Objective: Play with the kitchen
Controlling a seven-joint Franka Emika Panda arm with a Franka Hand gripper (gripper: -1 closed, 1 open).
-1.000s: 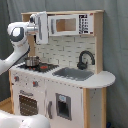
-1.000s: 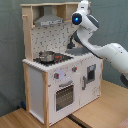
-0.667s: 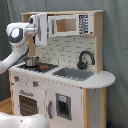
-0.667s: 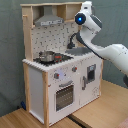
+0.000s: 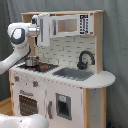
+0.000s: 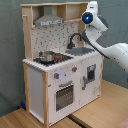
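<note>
1. The kitchen fills the middle of both exterior views, pot on its stovetop
2. The arm reaches its upper shelf; whether the claw is open cannot be told

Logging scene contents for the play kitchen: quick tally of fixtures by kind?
Pot on the stovetop: 1
Faucet, black: 1
Sink, grey: 1
Microwave: 1
Hood: 1
Oven door: 1
Knobs on the front panel: 2 visible in the second exterior view
Total: 8
</note>
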